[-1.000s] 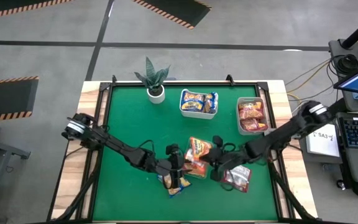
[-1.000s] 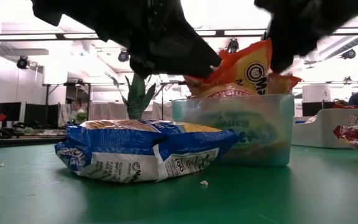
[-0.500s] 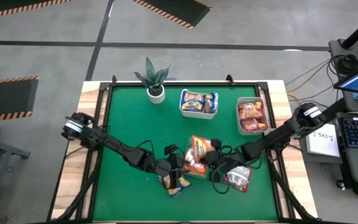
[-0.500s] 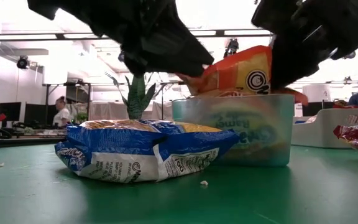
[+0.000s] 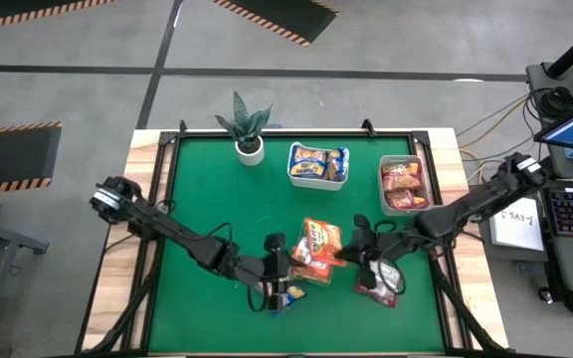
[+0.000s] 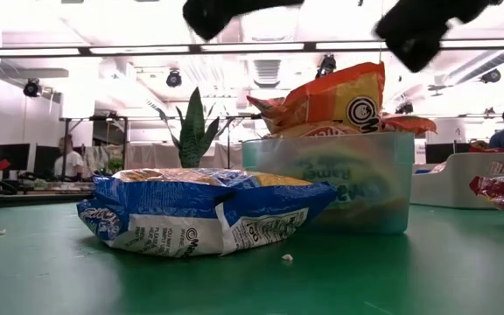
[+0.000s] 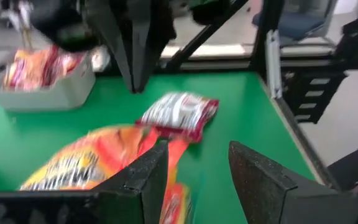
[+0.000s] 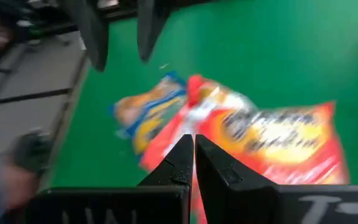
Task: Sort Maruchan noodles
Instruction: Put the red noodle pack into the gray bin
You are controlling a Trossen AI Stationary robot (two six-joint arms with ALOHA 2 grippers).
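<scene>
Two orange noodle packets [image 5: 316,249] lie piled mid-table; in the low view the upper orange packet [image 6: 335,94] leans tilted on the lower one. A yellow-and-blue packet [image 5: 285,296] lies flat near the front edge, and a red-and-silver packet [image 5: 378,283] lies to the right. My left gripper [image 5: 291,267] hangs open just left of the orange pile, fingers [image 7: 148,177] apart with table and packets beyond them. My right gripper [image 5: 348,253] is shut [image 8: 193,155] and hovers right of the pile, above the packets.
At the back stand a white tub [image 5: 318,164] with yellow-and-blue packets, a grey bin [image 5: 404,186] with red packets, and a potted plant [image 5: 247,129]. Bare green mat [image 5: 217,199] spreads left of centre. A black frame rims the table.
Both grippers have risen off the packets and now show only at the low view's top edge. My right gripper has also drawn back a little toward the table's right edge. The orange pile stays in a clear tub, its upper packet still tilted.
</scene>
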